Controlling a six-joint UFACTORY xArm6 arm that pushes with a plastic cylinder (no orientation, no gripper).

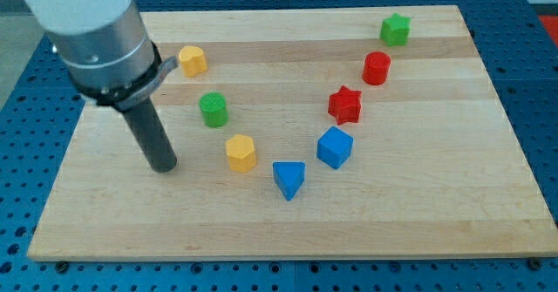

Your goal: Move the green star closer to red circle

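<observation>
The green star (395, 29) sits near the view's top right corner of the wooden board. The red circle (377, 68), a short cylinder, stands just below and slightly left of it, with a small gap between them. My tip (163, 166) rests on the board at the view's left, far from both, left of the yellow hexagon (241, 152) and below-left of the green circle (213, 110).
A red star (345, 105), a blue cube (335, 146) and a blue triangle (289, 179) lie in a curve toward the middle. A yellow heart (192, 61) lies at upper left. The wooden board (453, 205) lies on a blue perforated table.
</observation>
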